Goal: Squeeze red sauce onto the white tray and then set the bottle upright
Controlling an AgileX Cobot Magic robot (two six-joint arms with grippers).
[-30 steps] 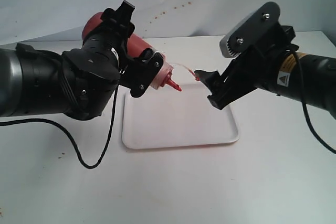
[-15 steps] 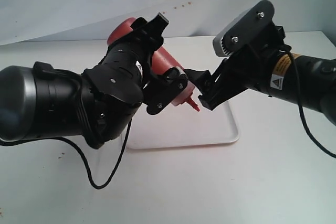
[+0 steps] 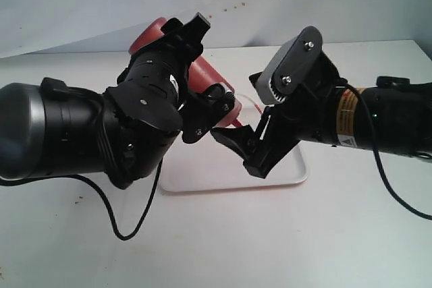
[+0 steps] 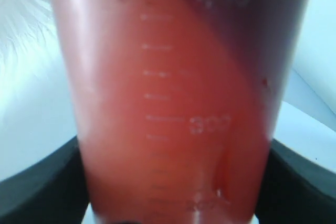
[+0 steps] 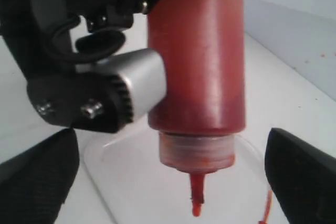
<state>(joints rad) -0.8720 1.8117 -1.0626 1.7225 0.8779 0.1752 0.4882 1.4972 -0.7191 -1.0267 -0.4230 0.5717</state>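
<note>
As the bottle (image 3: 210, 80) hangs tilted, nozzle (image 5: 197, 195) down, above the white tray (image 3: 202, 175), the left gripper (image 3: 201, 69) is clenched around its red body. Just beside the nozzle, also over the tray, the right gripper (image 3: 239, 151) has its fingers spread wide, grasping nothing. The tray lies on a table (image 3: 351, 234).

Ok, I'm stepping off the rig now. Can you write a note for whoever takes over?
Left tool: shut on the bottle, which is held tilted with its nozzle pointing down over the tray.
Right tool: open and holding nothing, with one finger on either side of the nozzle end, well above the tray.
Done: the bottle is picked up and aimed.
Nothing red shows on the parts of the tray in view, though the arms hide much of it.
Left to do: squeeze onto the tray, then stand the bottle upright.
</note>
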